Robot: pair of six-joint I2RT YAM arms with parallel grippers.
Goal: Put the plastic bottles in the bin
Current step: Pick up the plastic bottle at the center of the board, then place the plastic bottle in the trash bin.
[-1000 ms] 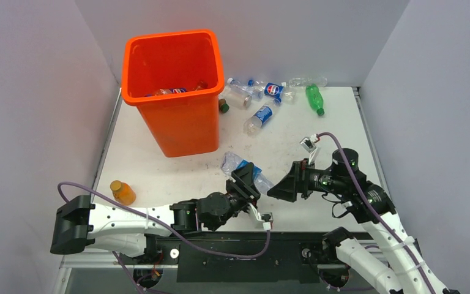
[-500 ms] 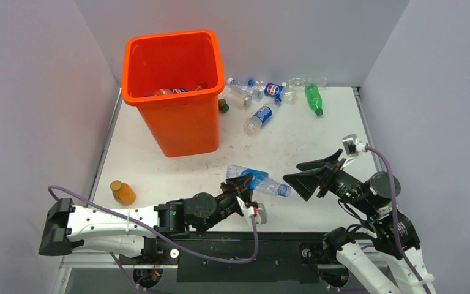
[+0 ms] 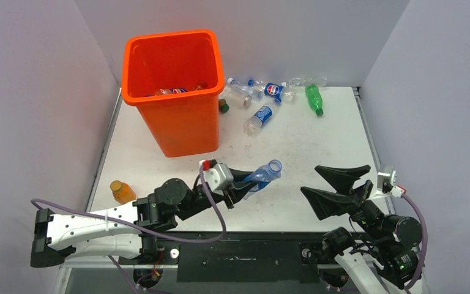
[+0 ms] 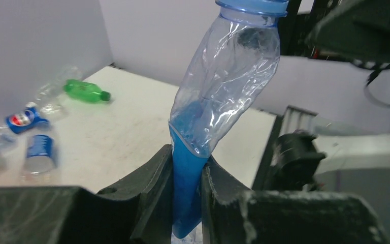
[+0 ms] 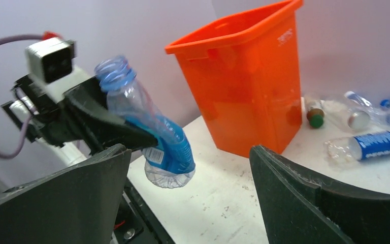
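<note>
blue-labelled bottle [image 3: 261, 176] in left pincer [image 3: 240, 187], open neck up-right, base down-left

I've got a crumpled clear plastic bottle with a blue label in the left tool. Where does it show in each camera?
Top external: crumpled clear plastic bottle with a blue label just below centre, neck pointing up-right.
Left wrist: centre, rising to the top edge.
Right wrist: left of centre, neck up-left.
Shared landmark: the black left tool clamped on its blue label, visible in all three views.
</note>
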